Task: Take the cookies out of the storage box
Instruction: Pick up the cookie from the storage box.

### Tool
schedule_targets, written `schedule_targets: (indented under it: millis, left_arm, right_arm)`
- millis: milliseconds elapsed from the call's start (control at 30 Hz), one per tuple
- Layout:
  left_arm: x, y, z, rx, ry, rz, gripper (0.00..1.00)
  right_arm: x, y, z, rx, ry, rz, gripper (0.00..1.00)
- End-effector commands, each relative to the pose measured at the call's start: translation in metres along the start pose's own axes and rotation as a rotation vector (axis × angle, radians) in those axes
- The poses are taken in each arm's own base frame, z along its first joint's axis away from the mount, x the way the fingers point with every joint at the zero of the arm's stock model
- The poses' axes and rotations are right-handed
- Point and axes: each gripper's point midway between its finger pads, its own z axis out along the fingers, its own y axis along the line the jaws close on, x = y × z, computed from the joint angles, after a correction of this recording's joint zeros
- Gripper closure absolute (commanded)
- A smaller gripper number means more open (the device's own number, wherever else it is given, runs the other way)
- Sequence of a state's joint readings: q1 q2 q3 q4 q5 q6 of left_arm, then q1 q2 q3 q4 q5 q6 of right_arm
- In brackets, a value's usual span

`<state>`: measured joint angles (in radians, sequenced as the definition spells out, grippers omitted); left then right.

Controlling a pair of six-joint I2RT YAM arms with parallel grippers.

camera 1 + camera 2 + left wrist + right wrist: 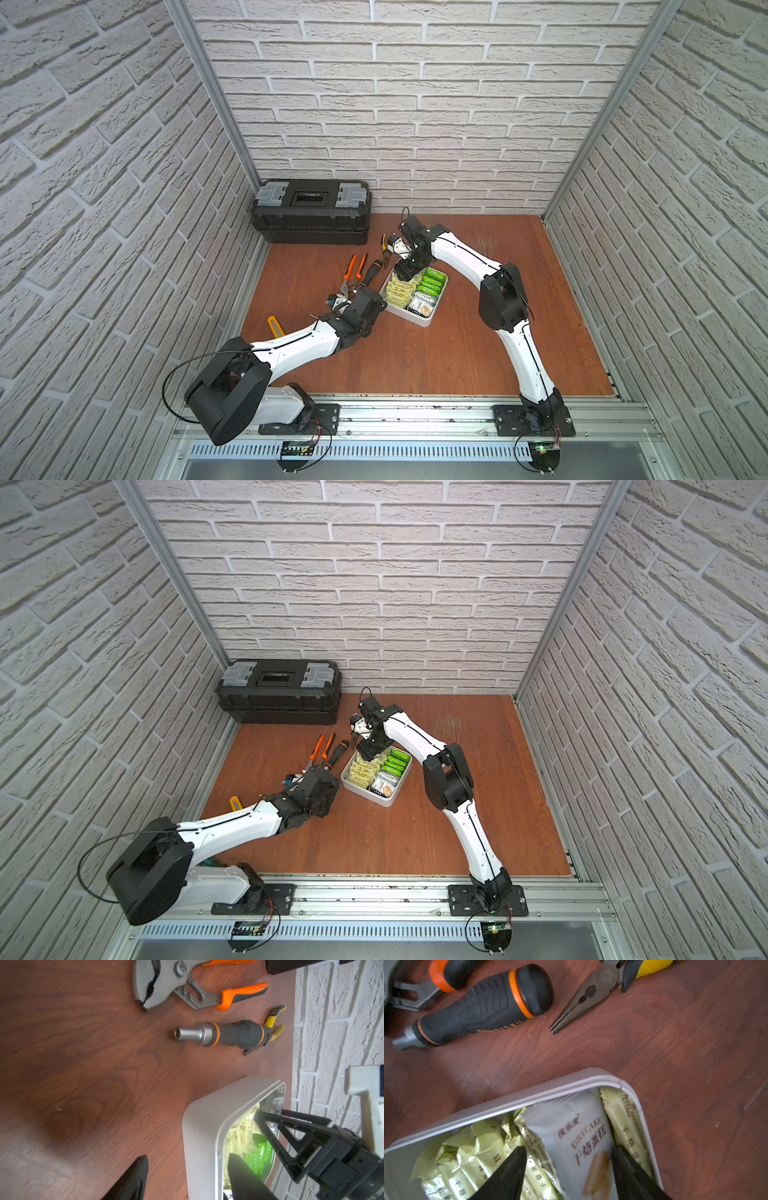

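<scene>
right jaws, parted, straddle a white cookie (577,1136) in the box (529,1096), ready to pinch. left jaws, also parted, bracket the box wall, likely to steady it.

The table (675,1053) is reddish-brown wood, grained and faintly scratched. The storage box (508,1103) looks like smooth matt white plastic. The cookies (581,1136) wear glossy, crinkled film wrappers. The screwdriver (483,1003) has a ribbed black rubbery handle and bare metal tip; the pliers (587,995) show dull grey steel.
</scene>
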<state>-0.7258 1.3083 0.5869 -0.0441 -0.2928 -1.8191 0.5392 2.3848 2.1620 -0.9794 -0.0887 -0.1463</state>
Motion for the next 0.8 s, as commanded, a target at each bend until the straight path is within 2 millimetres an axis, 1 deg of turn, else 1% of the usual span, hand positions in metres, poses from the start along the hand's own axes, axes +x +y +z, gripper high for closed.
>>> schedule_targets:
  millis: [0,100,133,300,367,467,600,633,700,767]
  left_arm:
    - [0.0,0.006,-0.002,-0.003,-0.002,-0.001,0.33]
    - [-0.002,0.008,-0.003,-0.003,-0.008,-0.001,0.33]
    - [-0.002,0.008,-0.004,-0.002,-0.01,-0.002,0.33]
    - [-0.007,0.012,-0.008,-0.002,-0.025,-0.003,0.34]
    - [-0.008,0.013,-0.008,-0.001,-0.029,-0.006,0.34]
    - [-0.008,0.015,-0.009,-0.001,-0.032,-0.009,0.34]
    - [-0.009,0.015,-0.009,0.001,-0.033,-0.012,0.35]
    - [-0.009,0.015,-0.009,0.001,-0.034,-0.012,0.35]
    - [-0.009,0.016,-0.009,0.001,-0.033,-0.013,0.35]
    - [-0.009,0.018,-0.009,-0.001,-0.033,-0.013,0.35]
  right_arm:
    - [-0.008,-0.004,0.004,0.038,-0.016,-0.009,0.3]
    - [-0.012,-0.005,0.005,0.049,-0.024,0.004,0.31]
    - [-0.013,-0.006,0.005,0.055,-0.026,0.011,0.32]
    - [-0.019,-0.011,0.003,0.084,-0.05,0.026,0.48]
    - [-0.021,-0.014,0.002,0.113,-0.054,0.022,0.51]
    - [-0.024,-0.017,-0.002,0.147,-0.064,0.008,0.58]
    - [-0.027,-0.021,-0.006,0.202,-0.07,-0.022,0.63]
    - [-0.029,-0.021,-0.009,0.213,-0.075,-0.027,0.66]
    - [-0.029,-0.021,-0.009,0.216,-0.077,-0.036,0.75]
    - [-0.03,-0.02,-0.011,0.213,-0.081,-0.037,0.8]
